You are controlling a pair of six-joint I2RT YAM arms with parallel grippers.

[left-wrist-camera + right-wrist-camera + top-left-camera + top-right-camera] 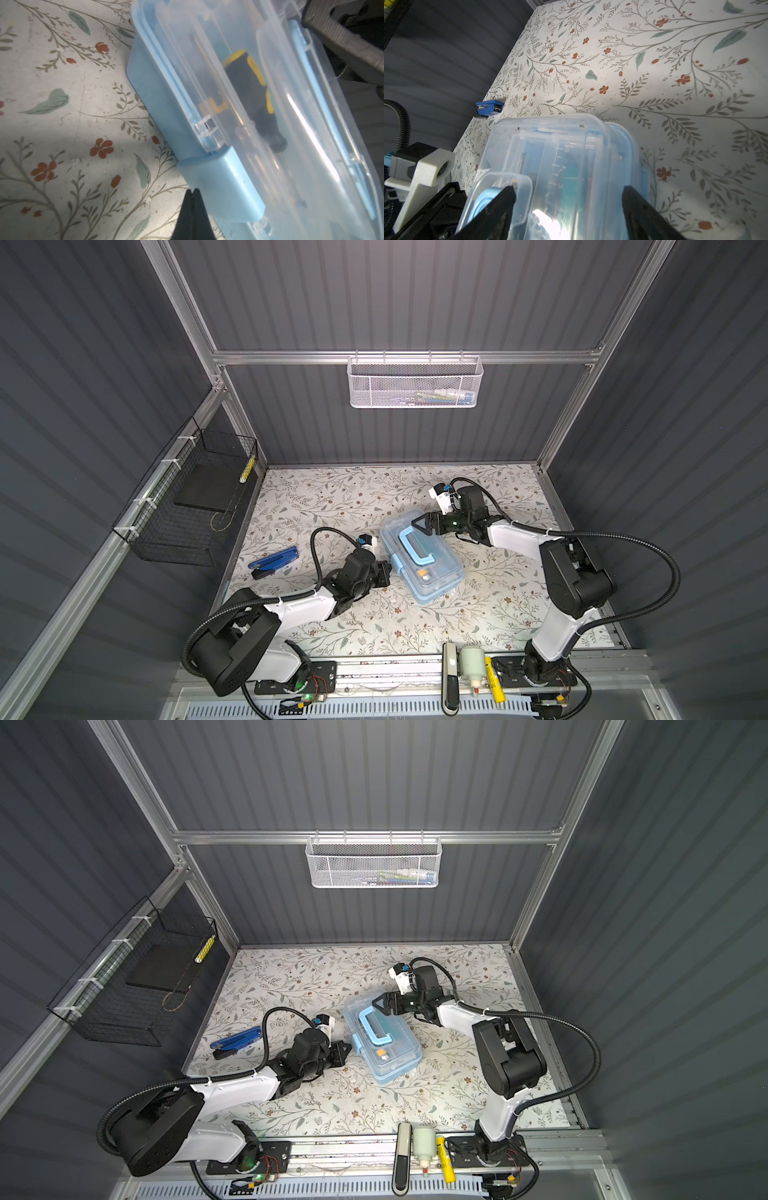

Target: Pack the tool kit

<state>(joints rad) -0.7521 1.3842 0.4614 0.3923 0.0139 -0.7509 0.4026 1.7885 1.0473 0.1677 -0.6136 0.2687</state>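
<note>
The tool kit (432,572) (386,1052) lies on the floral table with its see-through lid down and its pale blue handle (415,549) flat. A black-and-yellow screwdriver (249,93) shows through the lid. My left gripper (390,569) (193,190) is shut and holds nothing; its tips sit at the lower edge of the blue clasp (220,182) on the case's long side. My right gripper (420,524) (569,191) is open, its fingers (506,199) spread wide over the lid at the case's far end. Whether they press on the lid I cannot tell.
A blue stapler lies on the table left of my left arm. A black wire basket (187,506) hangs on the left wall, a white mesh basket (413,383) on the back rail. A white bottle (469,664) and yellow tool (496,684) lie on the front rail.
</note>
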